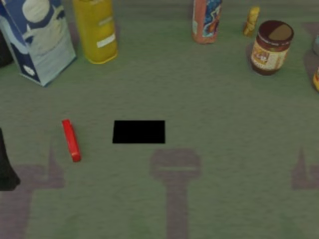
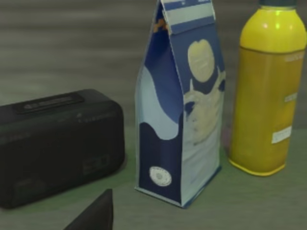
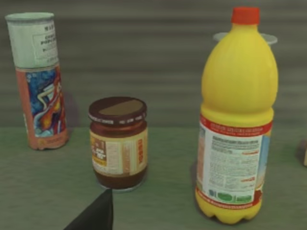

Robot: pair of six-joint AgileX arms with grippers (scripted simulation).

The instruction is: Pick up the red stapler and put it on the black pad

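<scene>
The red stapler (image 1: 71,140) lies flat on the green table, left of centre, its long side running nearly front to back. The black pad (image 1: 138,132) lies flat just to its right, with a small gap between them and nothing on it. My left arm (image 1: 6,169) shows as a dark shape at the table's left edge, left of the stapler and apart from it. One dark finger (image 2: 98,215) shows in the left wrist view with nothing beside it. My right arm is outside the top view; one finger (image 3: 98,215) shows in the right wrist view, holding nothing.
Along the back stand a blue-and-white carton (image 1: 37,37), a yellow bottle (image 1: 95,30), a printed can (image 1: 207,20), a small yellow item (image 1: 251,21) and a brown jar (image 1: 271,47). A black box (image 2: 57,143) sits by the carton. A yellow juice bottle (image 3: 237,129) stands far right.
</scene>
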